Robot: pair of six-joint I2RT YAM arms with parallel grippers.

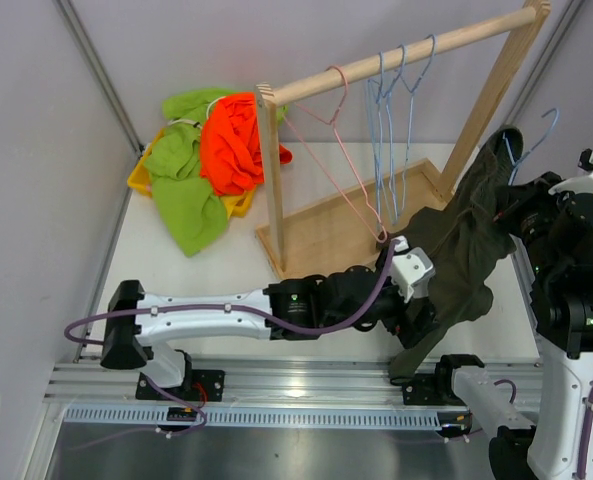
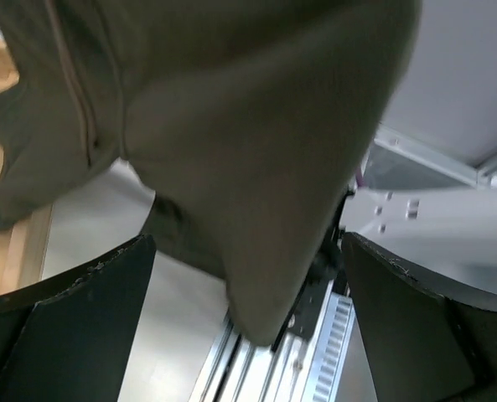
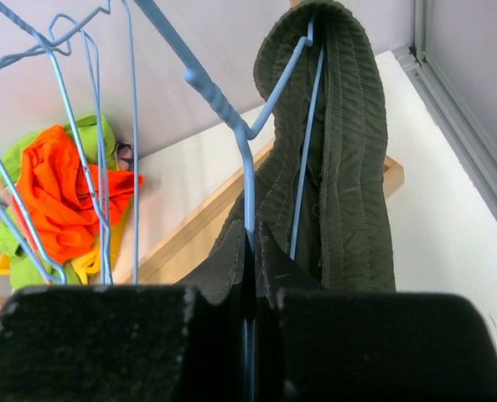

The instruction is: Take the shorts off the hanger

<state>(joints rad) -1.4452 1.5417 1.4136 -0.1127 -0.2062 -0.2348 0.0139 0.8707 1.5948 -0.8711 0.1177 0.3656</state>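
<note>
Olive shorts (image 1: pixel 466 240) hang on a blue hanger (image 3: pixel 210 92); we pinch its wire tight in our right gripper (image 3: pixel 250 251); our left gripper (image 2: pixel 248 280) gapes wide around the drooping cloth, gripping nothing.

White arms (image 1: pixel 206 310), black joints (image 1: pixel 301 297), purple cables (image 1: pixel 384 270)

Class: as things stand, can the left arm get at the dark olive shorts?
Probably yes: the open left gripper straddles the hanging end of the shorts, with nothing between them; the right gripper holds their blue hanger up.
</note>
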